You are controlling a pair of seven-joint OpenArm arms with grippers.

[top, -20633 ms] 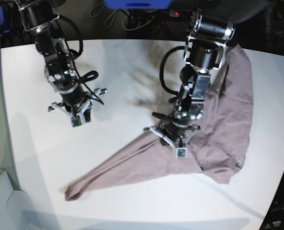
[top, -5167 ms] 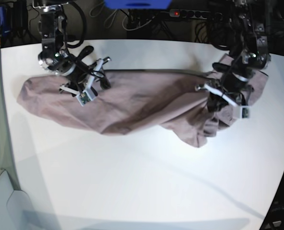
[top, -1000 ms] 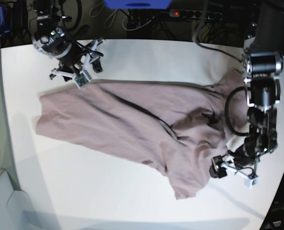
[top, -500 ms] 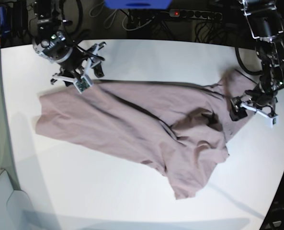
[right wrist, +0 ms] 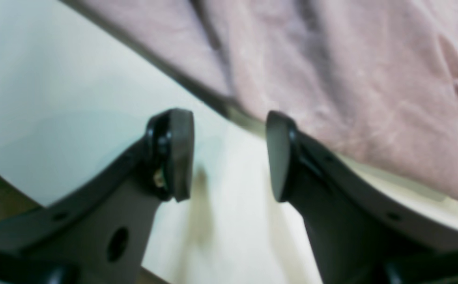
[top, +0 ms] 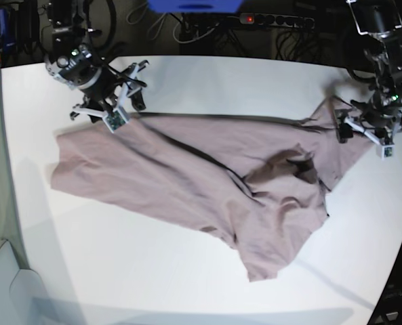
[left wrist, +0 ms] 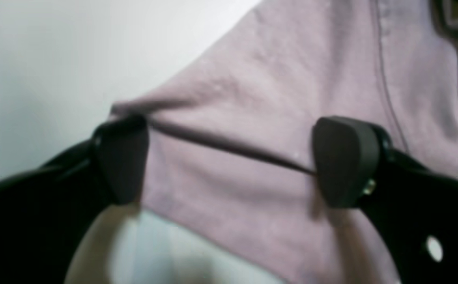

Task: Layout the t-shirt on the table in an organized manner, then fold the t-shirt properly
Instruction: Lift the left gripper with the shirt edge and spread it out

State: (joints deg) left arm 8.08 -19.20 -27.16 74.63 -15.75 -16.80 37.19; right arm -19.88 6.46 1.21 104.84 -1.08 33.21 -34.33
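Mauve cotton, one t-shirt (top: pixel 201 176), spread wrinkled on one white table (top: pixel 153 271), neck and sleeves hard to make out (bunched folds). Left gripper (left wrist: pixel 229 161) fingers wide apart, empty, shirt corner beneath and between them. Right gripper (right wrist: pixel 229 154) fingers partly spread, empty, shirt edge just beyond fingertips, bare table between

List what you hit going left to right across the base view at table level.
Bare table → right gripper, open, at the t-shirt's far-left edge → t-shirt spread across the middle → left gripper, open, at the shirt's right end.
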